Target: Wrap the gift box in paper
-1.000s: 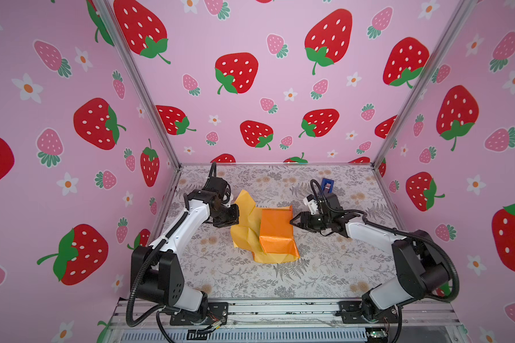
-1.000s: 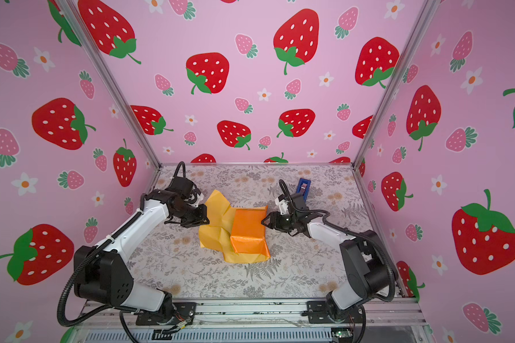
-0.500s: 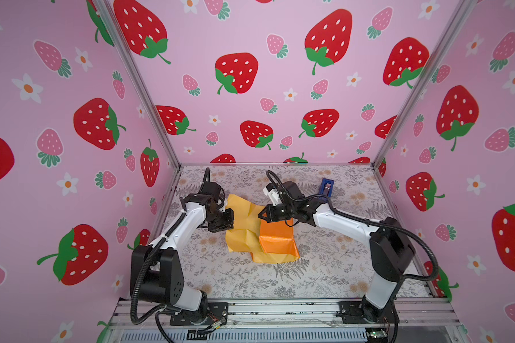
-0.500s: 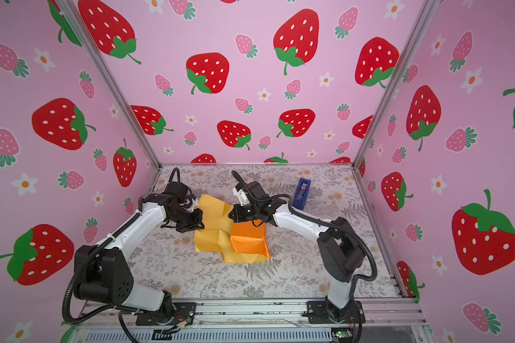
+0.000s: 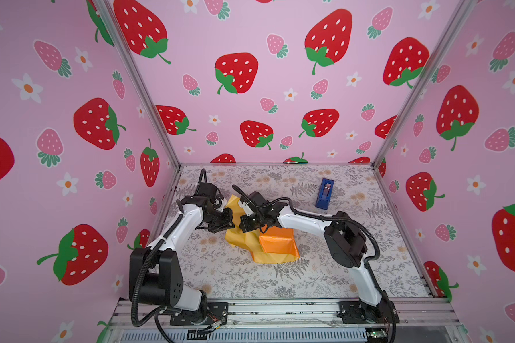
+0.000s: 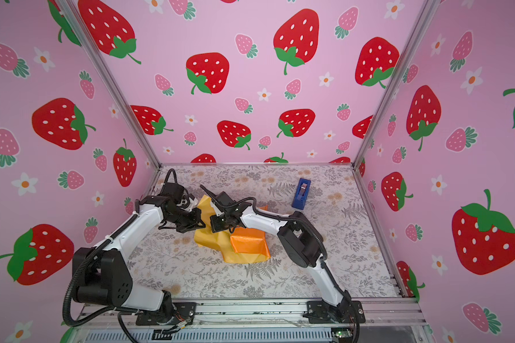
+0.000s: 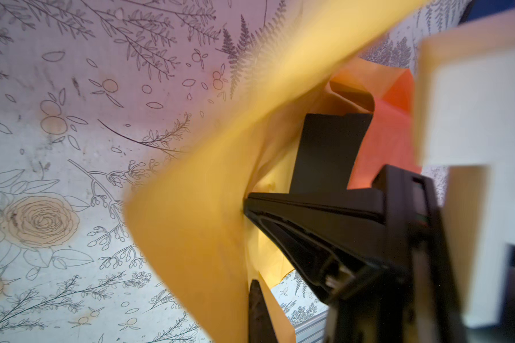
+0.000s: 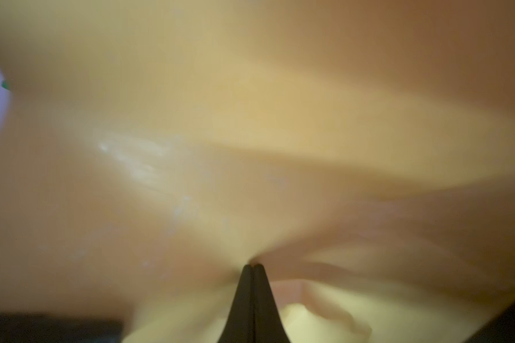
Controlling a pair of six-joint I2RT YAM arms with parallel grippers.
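Note:
The paper [image 5: 241,241] lies crumpled mid-table, pale yellow on its left and glossy orange where it drapes over a boxy hump [image 5: 277,244]. In both top views the gift box is hidden under it. In the left wrist view a matte black face of the gift box [image 7: 329,154] shows inside the fold. My left gripper [image 5: 230,219] [image 6: 202,221] is shut on the raised yellow flap [image 7: 191,237]; one finger [image 7: 257,311] shows beside it. Close to its right, my right gripper [image 5: 242,225] [image 6: 213,225] is shut on the same flap, with the paper [image 8: 250,148] pinched at the closed tips [image 8: 252,266].
A blue tape dispenser [image 5: 324,193] [image 6: 301,193] stands at the back right of the floral table [image 5: 339,276]. Pink strawberry walls enclose the left, back and right. The right arm's elbow [image 5: 344,240] hangs over the table right of the paper.
My right gripper moved left from the box's right side, across it, to the yellow flap and shut there. The left gripper stayed shut on the flap, which now stands bunched between the two.

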